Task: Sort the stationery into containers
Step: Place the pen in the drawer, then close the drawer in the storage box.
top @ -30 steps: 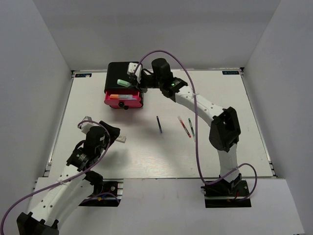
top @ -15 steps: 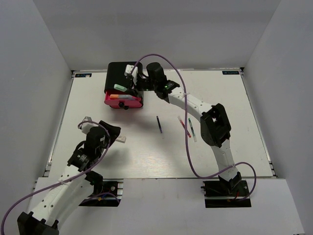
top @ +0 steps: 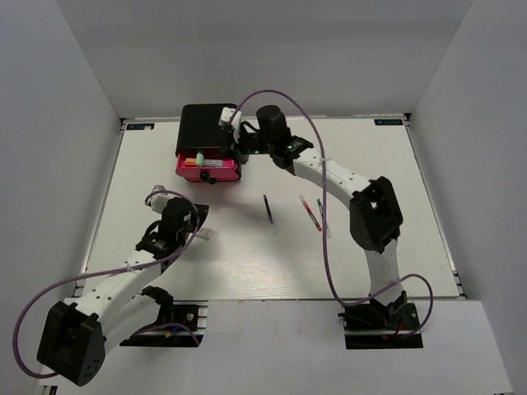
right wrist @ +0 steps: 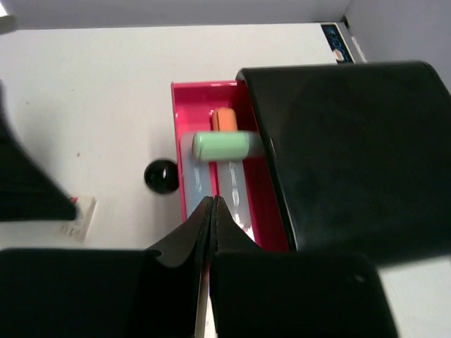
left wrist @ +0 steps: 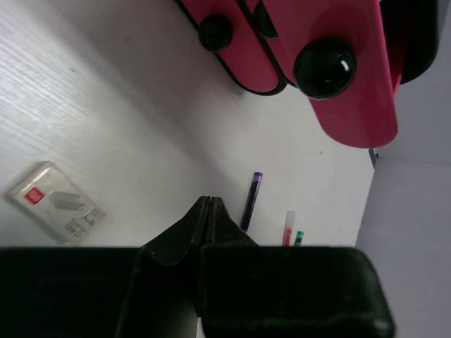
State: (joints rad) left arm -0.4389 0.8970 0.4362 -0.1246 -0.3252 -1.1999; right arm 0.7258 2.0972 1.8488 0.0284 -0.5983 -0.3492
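Containers stand on a white, finely grained table [top: 247, 259]: one black cabinet [right wrist: 338, 155], box-shaped with rounded corners and a matte top, housing glossy pink drawers. One pink drawer [right wrist: 208, 89] is pulled out, a shallow smooth-walled tray with a round, shiny black knob [right wrist: 161, 177] on its front. The left wrist view shows curved pink fronts stacked, with two such knobs in full.

Three short, thick markers lie in the open drawer. The mint green marker [right wrist: 222, 146] is a blurred cylinder lying crosswise over the other two. The orange-capped marker [right wrist: 225, 120] and the light blue marker [right wrist: 196, 179] run lengthwise under it. All three sit directly ahead of the right gripper [right wrist: 213, 201], the mint one just beyond its tips. The right fingers are pressed together to a thin seam with nothing between them.

Three thin pens lie on the table. The dark blue pen [left wrist: 249, 202] is just ahead and to the right of the left gripper [left wrist: 209, 201] in its wrist view. The red pen [left wrist: 289, 229] and the green pen [left wrist: 299, 238] lie side by side farther right.

One white eraser [left wrist: 56, 203], a small flat block in clear wrap with a red label, lies near the left tips, off to their left. The left jaws are likewise closed tight and empty.
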